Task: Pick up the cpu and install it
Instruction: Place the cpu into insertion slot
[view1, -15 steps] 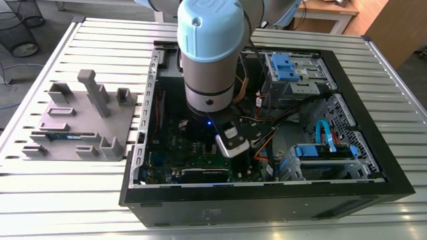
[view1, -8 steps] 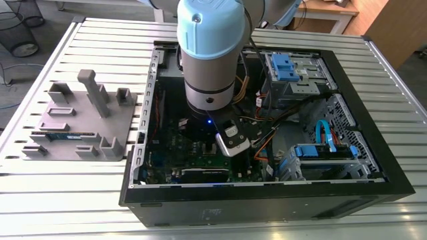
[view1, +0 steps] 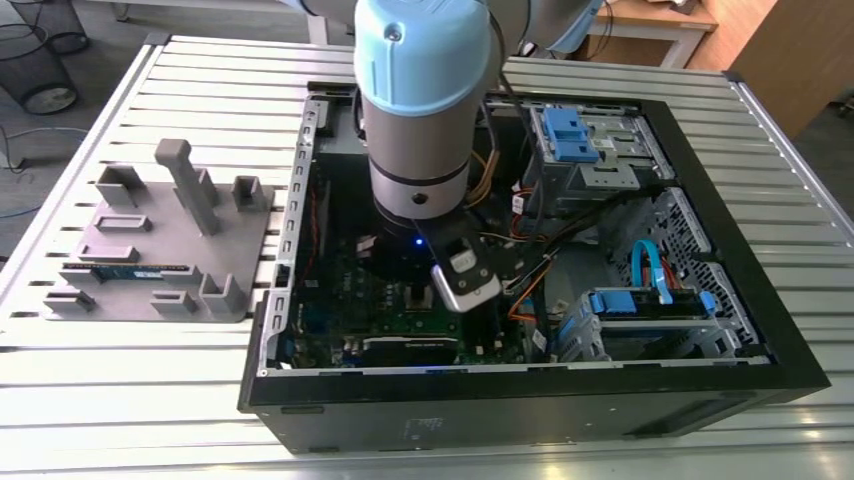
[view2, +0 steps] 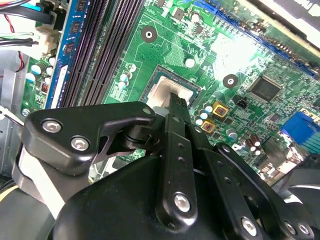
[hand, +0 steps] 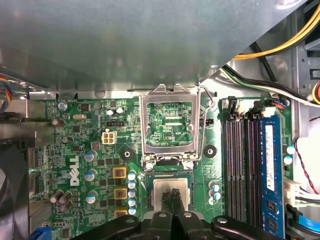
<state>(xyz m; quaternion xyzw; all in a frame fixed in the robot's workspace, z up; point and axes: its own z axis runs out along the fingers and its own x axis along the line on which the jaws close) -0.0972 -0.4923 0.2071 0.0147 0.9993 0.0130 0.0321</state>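
The robot arm (view1: 420, 120) is reaching down into an open computer case (view1: 534, 400), which is lying on its side on a slatted metal counter (view1: 134, 400). In the first wrist view the cpu (hand: 162, 186) is lying flat in its socket on the green motherboard (hand: 90, 150), with its silvery top facing up. The jaws are sitting all but closed, leaving only a thin slit between them. That slit is far narrower than the chip, so they are not gripping it by its edges. In the second wrist view the black fingertips (view2: 176, 102) are hanging right over the middle of the chip's top. Whether they are touching it I cannot tell. The hinged metal socket frame (hand: 144, 125) is standing swung open just beside the socket, on the side away from the jaws, and the board is showing through its window. Black memory slots (hand: 242, 160) are running alongside the socket. In the exterior view a grey holder (view1: 147, 250) is resting on the counter just beside the case, toward the exterior view's left. A memory stick (view1: 130, 270) is lying on the holder.
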